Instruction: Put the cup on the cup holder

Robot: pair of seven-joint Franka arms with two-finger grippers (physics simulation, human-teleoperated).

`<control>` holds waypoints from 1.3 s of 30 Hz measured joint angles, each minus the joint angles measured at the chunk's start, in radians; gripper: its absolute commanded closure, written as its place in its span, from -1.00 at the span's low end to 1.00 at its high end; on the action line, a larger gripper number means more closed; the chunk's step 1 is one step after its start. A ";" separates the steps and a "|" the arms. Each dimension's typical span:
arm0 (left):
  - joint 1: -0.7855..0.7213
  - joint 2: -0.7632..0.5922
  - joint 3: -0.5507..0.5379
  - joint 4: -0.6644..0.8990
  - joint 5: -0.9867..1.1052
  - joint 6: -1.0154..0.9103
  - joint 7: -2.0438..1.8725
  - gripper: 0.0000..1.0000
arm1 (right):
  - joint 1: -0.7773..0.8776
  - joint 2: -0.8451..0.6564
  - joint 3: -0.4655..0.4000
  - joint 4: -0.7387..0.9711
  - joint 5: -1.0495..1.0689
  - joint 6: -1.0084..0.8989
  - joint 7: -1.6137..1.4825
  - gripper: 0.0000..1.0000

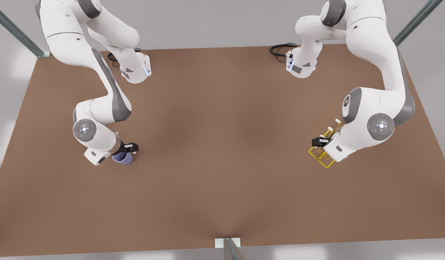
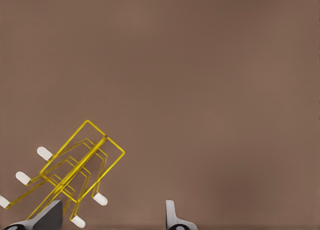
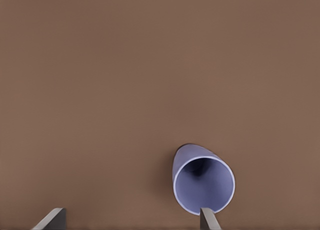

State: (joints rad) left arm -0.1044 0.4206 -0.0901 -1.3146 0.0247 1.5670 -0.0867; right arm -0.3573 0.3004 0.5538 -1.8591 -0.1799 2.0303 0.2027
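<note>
Near the brown counter's (image 1: 222, 151) left edge in the front view, the right gripper (image 3: 132, 221) hangs over the lavender-blue cup (image 1: 122, 157), fingers spread. Near the opposite edge, the left gripper (image 2: 112, 217), fingers likewise spread, hangs over the yellow wire cup holder (image 2: 75, 177).

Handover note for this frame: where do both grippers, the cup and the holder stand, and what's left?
Right gripper: open, over the cup at the front view's left; one finger at its rim, nothing gripped.
Left gripper: open, over the holder at the front view's right, not holding it.
Done: both arms positioned.
Left: grasp cup, carry it across the table, set it on the holder.
</note>
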 measured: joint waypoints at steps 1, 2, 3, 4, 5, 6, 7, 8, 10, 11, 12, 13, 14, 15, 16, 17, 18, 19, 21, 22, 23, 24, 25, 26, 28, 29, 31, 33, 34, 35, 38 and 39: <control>-0.001 0.001 0.000 0.000 0.000 0.000 -0.001 -1.00 | -0.004 0.005 0.001 -0.002 0.000 0.010 0.003 -1.00; -0.001 0.001 0.000 0.000 0.000 -0.001 -0.002 -1.00 | -0.009 0.010 0.002 -0.004 -0.001 0.019 0.006 -1.00; -0.001 0.001 -0.001 0.000 0.000 -0.001 -0.003 -1.00 | -0.013 0.012 0.002 -0.007 -0.001 0.028 0.008 -1.00; -0.001 0.002 -0.001 -0.001 0.000 -0.002 -0.003 -1.00 | -0.014 0.016 0.002 -0.008 -0.001 0.036 0.010 -1.00; 0.000 0.004 -0.001 -0.001 0.000 -0.002 -0.004 -1.00 | -0.015 0.021 0.002 -0.011 -0.002 0.044 0.013 -1.00; 0.001 0.005 -0.002 -0.001 -0.001 -0.003 -0.005 -1.00 | -0.016 0.023 0.003 -0.017 -0.002 0.052 0.015 -1.00; 0.002 0.010 -0.002 0.000 -0.003 -0.003 -0.006 -1.00 | -0.016 0.025 0.003 -0.022 -0.002 0.059 0.017 -1.00; 0.001 0.013 -0.002 0.000 -0.004 -0.003 -0.007 -1.00 | -0.016 0.029 0.002 -0.039 -0.003 0.070 0.019 -1.00; 0.000 0.023 -0.004 0.005 -0.008 -0.001 -0.009 -1.00 | -0.013 0.035 0.001 -0.065 -0.003 0.092 0.023 -1.00; -0.005 0.028 -0.005 0.006 -0.010 0.000 -0.009 -1.00 | -0.011 0.035 0.001 -0.081 -0.004 0.105 0.024 -1.00; -0.015 0.033 -0.005 0.007 -0.011 0.001 -0.010 -1.00 | -0.010 0.033 0.001 -0.098 -0.004 0.118 0.026 -1.00; -0.030 0.038 -0.006 0.008 -0.012 0.002 -0.011 -1.00 | -0.008 0.032 0.001 -0.109 -0.005 0.129 0.027 -1.00; -0.038 0.040 -0.006 0.010 -0.013 0.002 -0.012 -1.00 | -0.007 0.031 0.001 -0.117 -0.005 0.140 0.029 -1.00; -0.038 0.039 -0.005 0.011 -0.014 0.002 -0.012 -1.00 | -0.007 0.031 0.001 -0.125 -0.005 0.151 0.030 -1.00; -0.030 0.036 -0.003 0.011 -0.014 0.001 -0.012 -1.00 | -0.008 0.033 0.001 -0.129 -0.006 0.161 0.032 -1.00; -0.015 0.033 -0.002 0.012 -0.016 0.000 -0.012 -1.00 | -0.010 0.036 0.001 -0.132 -0.007 0.171 0.033 -1.00; -0.005 0.031 -0.001 0.012 -0.016 0.000 -0.012 -1.00 | -0.012 0.040 0.001 -0.133 -0.011 0.180 0.034 -1.00; -0.001 0.029 0.000 0.012 -0.016 -0.001 -0.012 -1.00 | -0.019 0.044 0.001 -0.133 -0.018 0.188 0.035 -1.00; 0.002 0.028 -0.001 0.012 -0.017 -0.002 -0.012 -1.00 | -0.031 0.057 0.001 -0.132 -0.034 0.203 0.037 -1.00; 0.002 0.028 -0.001 0.012 -0.017 -0.003 -0.012 -1.00 | -0.036 0.069 0.001 -0.130 -0.042 0.214 0.037 -1.00; 0.003 0.028 -0.001 0.012 -0.017 -0.003 -0.011 -1.00 | -0.043 0.079 0.001 -0.128 -0.049 0.224 0.038 -1.00; 0.002 0.027 -0.002 0.012 -0.017 -0.003 -0.011 -1.00 | -0.045 0.084 0.001 -0.127 -0.055 0.232 0.039 -1.00; 0.002 0.027 -0.003 0.012 -0.018 -0.004 -0.011 -1.00 | -0.047 0.089 0.001 -0.127 -0.059 0.239 0.039 -1.00; 0.003 0.027 -0.003 0.012 -0.018 -0.004 -0.011 -1.00 | -0.048 0.094 0.001 -0.127 -0.062 0.246 0.040 -1.00; 0.004 0.026 -0.003 0.012 -0.018 -0.005 -0.011 -1.00 | -0.052 0.106 0.001 -0.128 -0.066 0.261 0.041 -1.00; 0.005 0.026 -0.003 0.012 -0.017 -0.005 -0.011 -1.00 | -0.055 0.111 0.001 -0.128 -0.067 0.267 0.042 -1.00; 0.004 0.026 -0.003 0.012 -0.017 -0.005 -0.010 -1.00 | -0.058 0.124 0.001 -0.129 -0.069 0.281 0.043 -1.00; 0.004 0.026 -0.003 0.012 -0.017 -0.005 -0.010 -1.00 | -0.058 0.132 0.001 -0.129 -0.070 0.294 0.044 -1.00; 0.005 0.026 -0.003 0.012 -0.017 -0.005 -0.010 -1.00 | -0.059 0.134 0.001 -0.129 -0.070 0.300 0.045 -1.00; 0.004 0.026 -0.003 0.012 -0.017 -0.005 -0.010 -1.00 | -0.060 0.135 0.001 -0.130 -0.071 0.305 0.045 -1.00; 0.004 0.026 -0.003 0.012 -0.016 -0.005 -0.010 -1.00 | -0.068 0.127 0.001 -0.148 -0.071 0.315 0.046 -1.00; 0.005 0.026 -0.003 0.012 -0.016 -0.006 -0.009 -1.00 | -0.072 0.117 0.002 -0.164 -0.071 0.317 0.047 -1.00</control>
State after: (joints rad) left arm -0.0998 0.4462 -0.0934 -1.3028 0.0083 1.5614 -0.0961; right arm -0.4293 0.4173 0.5557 -2.0227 -0.2512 2.3474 0.2495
